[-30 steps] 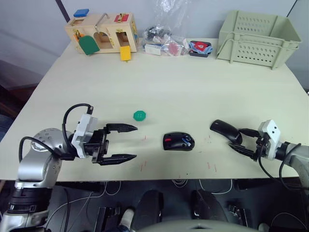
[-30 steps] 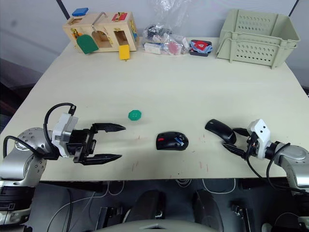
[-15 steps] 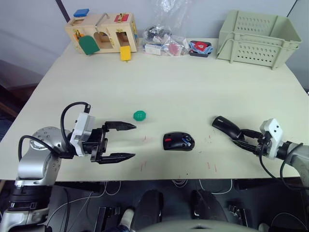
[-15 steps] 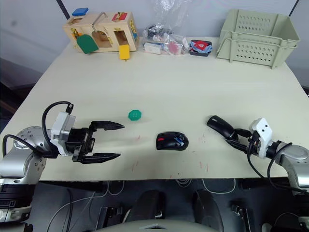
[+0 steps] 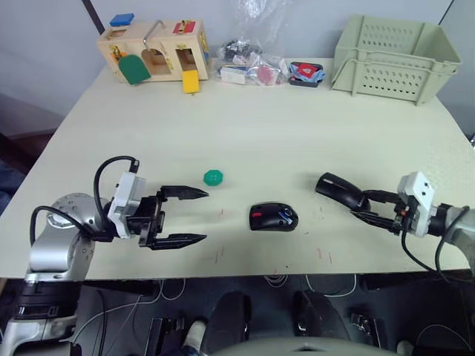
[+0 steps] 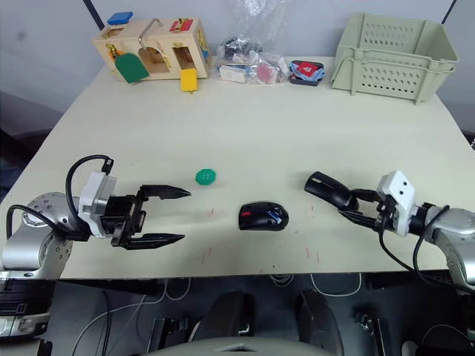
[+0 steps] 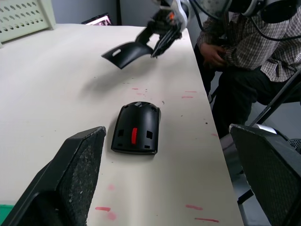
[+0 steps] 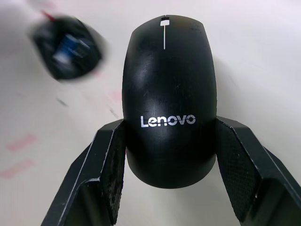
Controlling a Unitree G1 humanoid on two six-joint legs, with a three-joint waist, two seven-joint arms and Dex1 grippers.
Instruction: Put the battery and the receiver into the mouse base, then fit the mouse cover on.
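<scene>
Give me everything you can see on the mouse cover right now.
The mouse cover is a smooth, all-black curved shell that looks like plastic, with white "Lenovo" lettering across its back and a thin white line at its narrow end. The right gripper is shut on its wide end, one finger on each side. It is held off the table, casting a shadow, its narrow end pointing toward the mouse base, which lies apart to its left.

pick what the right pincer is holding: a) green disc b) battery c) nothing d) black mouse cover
d, the right pincer is clamped on the black mouse cover, its fingers pressing on both sides, off to the side of the mouse base.
</scene>
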